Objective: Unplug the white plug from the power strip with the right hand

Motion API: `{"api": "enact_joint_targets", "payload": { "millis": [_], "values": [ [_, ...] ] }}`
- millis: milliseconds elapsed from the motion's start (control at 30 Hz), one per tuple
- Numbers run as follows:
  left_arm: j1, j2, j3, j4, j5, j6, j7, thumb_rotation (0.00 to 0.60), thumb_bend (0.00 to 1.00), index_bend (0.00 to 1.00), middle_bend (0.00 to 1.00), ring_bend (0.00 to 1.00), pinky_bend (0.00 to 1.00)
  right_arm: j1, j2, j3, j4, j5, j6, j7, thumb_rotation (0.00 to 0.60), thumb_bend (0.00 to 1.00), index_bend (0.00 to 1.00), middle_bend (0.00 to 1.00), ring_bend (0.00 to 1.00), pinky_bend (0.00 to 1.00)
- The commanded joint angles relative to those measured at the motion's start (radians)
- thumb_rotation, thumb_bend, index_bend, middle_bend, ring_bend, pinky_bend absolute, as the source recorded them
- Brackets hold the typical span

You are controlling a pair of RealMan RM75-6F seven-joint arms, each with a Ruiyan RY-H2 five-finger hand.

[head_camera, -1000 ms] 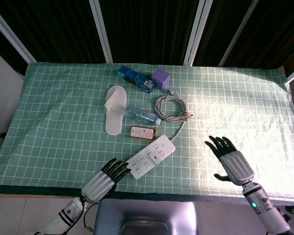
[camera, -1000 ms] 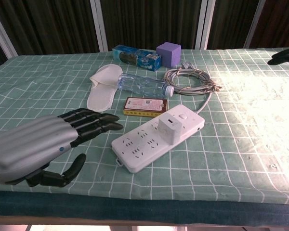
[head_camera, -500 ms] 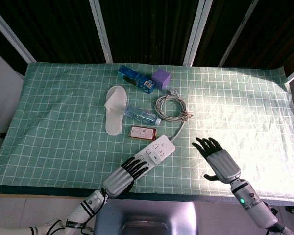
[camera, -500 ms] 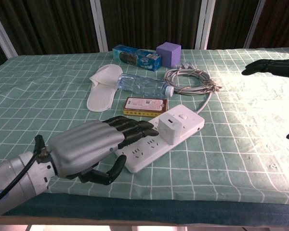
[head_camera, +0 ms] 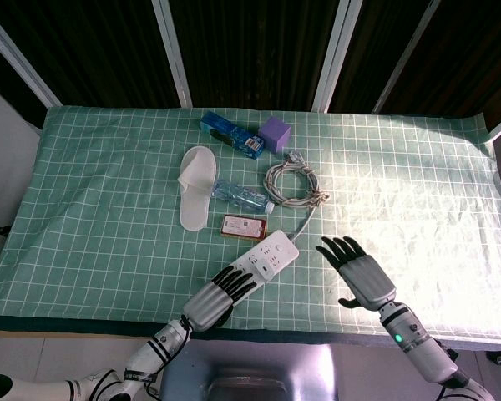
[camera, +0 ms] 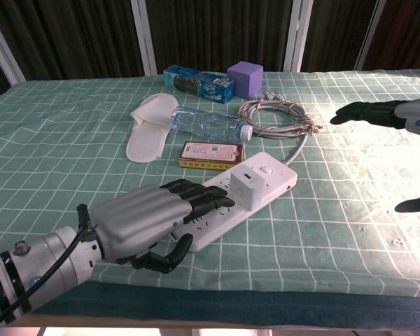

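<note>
A white power strip [head_camera: 263, 261] [camera: 269, 177] lies slantwise near the table's front edge, with a white cube plug [camera: 245, 190] [head_camera: 266, 265] standing in it. My left hand [head_camera: 215, 298] [camera: 147, 218] lies flat on the strip's near end, fingers stretched toward the plug and holding nothing. My right hand [head_camera: 356, 272] [camera: 385, 115] hovers open to the right of the strip, fingers spread, apart from the plug. The strip's cord runs back to a coiled cable [head_camera: 294, 184] [camera: 278, 115].
Behind the strip lie a small red-brown box [head_camera: 244, 226] [camera: 211, 155], a plastic water bottle [head_camera: 240, 196] [camera: 206, 124], a white slipper [head_camera: 194, 185] [camera: 148, 133], a blue package [head_camera: 231, 134] [camera: 197, 81] and a purple cube [head_camera: 275, 133] [camera: 244, 78]. Green checked cloth [head_camera: 417, 192] covers the table.
My left hand slid right onto the strip's near end and now rests there. My right hand moved left toward the strip, still open.
</note>
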Motion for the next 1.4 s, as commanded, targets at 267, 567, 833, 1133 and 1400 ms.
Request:
{"api": "enact_joint_targets", "payload": {
  "millis": [267,567,833,1133,1400],
  "values": [
    [-0.004,-0.016,0.023,0.041,-0.02,0.012,0.005,0.55,0.73,0.0,0.0,0.0,0.02,0.043,-0.11,0.006,0.074,-0.079,0.028,0.003,0.6,0.11,0.0,0.0,0.0,0.0],
    [-0.009,-0.031,0.043,0.062,-0.018,0.026,0.006,0.555,0.73,0.0,0.0,0.0,0.02,0.101,-0.216,0.017,0.167,-0.1,-0.001,-0.068,0.6,0.11,0.0,0.05,0.0,0.01],
    [-0.013,-0.029,0.055,0.059,-0.017,0.03,0.018,0.558,0.73,0.0,0.0,0.0,0.02,0.132,-0.283,0.039,0.221,-0.056,-0.018,-0.159,0.6,0.14,0.09,0.14,0.0,0.05],
    [-0.019,-0.028,0.059,0.06,-0.045,0.012,0.041,0.556,0.73,0.0,0.0,0.0,0.03,0.164,-0.347,0.036,0.29,-0.026,-0.046,-0.187,0.6,0.15,0.13,0.18,0.04,0.1],
    [-0.025,-0.029,0.064,0.06,-0.063,0.0,0.051,0.56,0.73,0.0,0.0,0.0,0.02,0.183,-0.381,0.023,0.331,-0.051,-0.033,-0.181,0.6,0.17,0.2,0.24,0.08,0.14]
  ]
}}
